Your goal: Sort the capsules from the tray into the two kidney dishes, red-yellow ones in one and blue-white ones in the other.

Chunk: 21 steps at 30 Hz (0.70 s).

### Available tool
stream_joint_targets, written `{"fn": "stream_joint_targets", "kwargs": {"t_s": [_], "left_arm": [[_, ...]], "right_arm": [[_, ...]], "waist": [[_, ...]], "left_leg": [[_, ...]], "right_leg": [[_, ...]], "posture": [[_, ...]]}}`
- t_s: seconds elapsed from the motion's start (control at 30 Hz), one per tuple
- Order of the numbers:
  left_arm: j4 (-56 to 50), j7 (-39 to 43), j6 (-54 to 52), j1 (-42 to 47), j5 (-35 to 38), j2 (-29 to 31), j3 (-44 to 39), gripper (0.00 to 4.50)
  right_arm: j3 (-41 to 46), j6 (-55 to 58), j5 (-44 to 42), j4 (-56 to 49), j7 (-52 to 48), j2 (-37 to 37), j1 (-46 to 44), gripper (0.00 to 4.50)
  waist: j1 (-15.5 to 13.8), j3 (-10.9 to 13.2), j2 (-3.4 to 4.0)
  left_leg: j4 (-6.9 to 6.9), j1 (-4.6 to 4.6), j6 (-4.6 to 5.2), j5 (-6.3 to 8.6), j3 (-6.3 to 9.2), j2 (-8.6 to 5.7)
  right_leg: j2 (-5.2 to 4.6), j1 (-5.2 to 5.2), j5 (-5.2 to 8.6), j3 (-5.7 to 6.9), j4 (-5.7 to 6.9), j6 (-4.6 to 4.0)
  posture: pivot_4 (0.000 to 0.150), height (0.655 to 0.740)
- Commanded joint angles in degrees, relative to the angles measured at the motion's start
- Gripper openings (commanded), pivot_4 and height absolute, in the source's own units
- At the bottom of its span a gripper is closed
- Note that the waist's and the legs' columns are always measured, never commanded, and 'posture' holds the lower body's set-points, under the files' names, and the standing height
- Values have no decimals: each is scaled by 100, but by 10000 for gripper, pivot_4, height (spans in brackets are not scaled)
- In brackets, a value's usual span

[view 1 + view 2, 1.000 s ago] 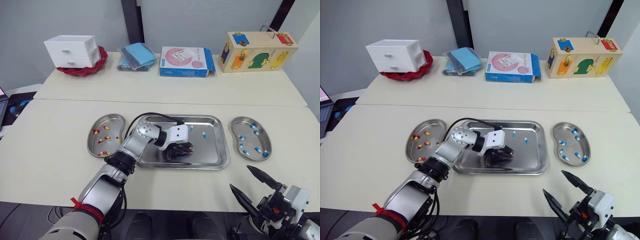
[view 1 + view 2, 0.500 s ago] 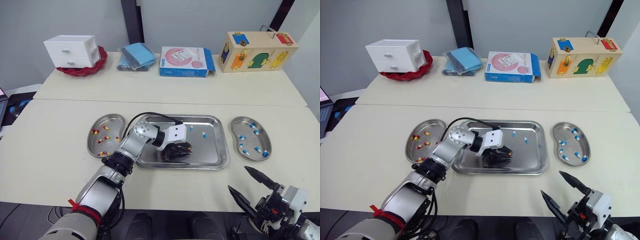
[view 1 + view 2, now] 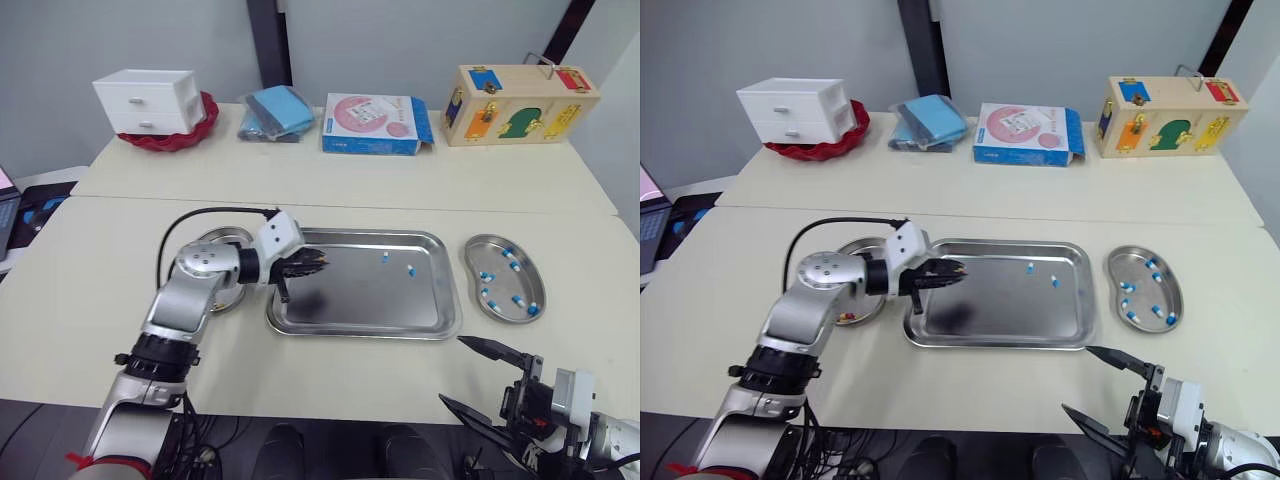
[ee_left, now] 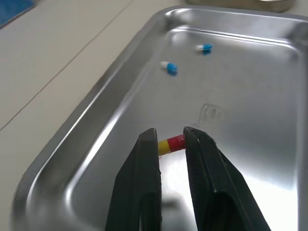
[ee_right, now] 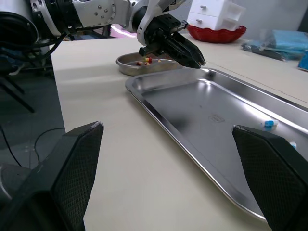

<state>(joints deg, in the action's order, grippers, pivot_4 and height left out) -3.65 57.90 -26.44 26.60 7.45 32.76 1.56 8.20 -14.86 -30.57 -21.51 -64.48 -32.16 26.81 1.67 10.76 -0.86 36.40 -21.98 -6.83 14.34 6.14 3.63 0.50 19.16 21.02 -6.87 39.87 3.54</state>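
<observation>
My left gripper (image 3: 308,263) hangs over the left end of the steel tray (image 3: 360,305), shut on a red-yellow capsule (image 4: 172,143) held crosswise between its fingertips. Two blue-white capsules (image 3: 384,257) (image 3: 411,270) lie at the tray's far right part. The left kidney dish (image 3: 218,239) is mostly hidden behind my left arm; red-yellow capsules (image 5: 146,61) lie in it. The right kidney dish (image 3: 498,265) holds several blue-white capsules. My right gripper (image 3: 480,382) is low at the table's near edge, right of the tray's front corner, open and empty.
Along the far table stand a white drawer unit (image 3: 148,100) in a red bowl, a blue cloth bundle (image 3: 275,110), a pink-and-blue box (image 3: 373,122) and a wooden lock box (image 3: 520,90). A seam runs between the two tables.
My left gripper has lifted from the middle of the tray and swung left toward the left dish, carrying the red-yellow capsule. My right gripper has shifted a little to the left.
</observation>
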Motion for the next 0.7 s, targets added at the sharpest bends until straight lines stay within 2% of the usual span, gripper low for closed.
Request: {"fn": "stream_joint_targets", "kwargs": {"t_s": [0.03, 0.13, 0.27, 0.47, 0.7], "left_arm": [[-767, -573, -677, -388, 323, 337, -1025, 4071], [-934, -936, -940, -793, 445, 522, -1610, 4071], [-950, -1207, -925, -1339, 433, 758, -1962, 4071], [-809, -1437, -742, -1571, 511, 709, -1915, 4071], [-551, -1582, -550, -1512, 541, 713, -1735, 4071]], "right_arm": [[-21, 100, -223, 150, -217, -104, -216, 45000], [-21, 154, -355, 253, -364, -138, -380, 45000], [-35, 281, -410, 355, -536, -227, -546, 45000], [-105, 341, -382, 504, -605, -163, -872, 45000], [-90, 294, -335, 518, -577, -84, -816, 45000]], "waist": [[1, 0, 0], [4, 0, 0], [3, 0, 0], [-19, 0, -5], [-3, 0, -4]], "left_leg": [[0, 1, 0, 0, 1, 1], [-2, 2, 0, 0, 4, 4], [-1, 4, 0, 0, 1, 2], [1, 2, -1, 0, 6, 2], [0, 2, -1, 0, 4, 2]], "right_leg": [[0, 0, 0, 0, 1, 0], [1, 2, 0, 3, 2, 0], [-1, 0, 0, 2, 2, 0], [-1, -1, 0, 7, 2, 0], [-1, 1, 0, 6, 2, 0]], "posture": [[1500, 7400], [1500, 7400], [1500, 7400], [1500, 7400], [1500, 7400]]}}
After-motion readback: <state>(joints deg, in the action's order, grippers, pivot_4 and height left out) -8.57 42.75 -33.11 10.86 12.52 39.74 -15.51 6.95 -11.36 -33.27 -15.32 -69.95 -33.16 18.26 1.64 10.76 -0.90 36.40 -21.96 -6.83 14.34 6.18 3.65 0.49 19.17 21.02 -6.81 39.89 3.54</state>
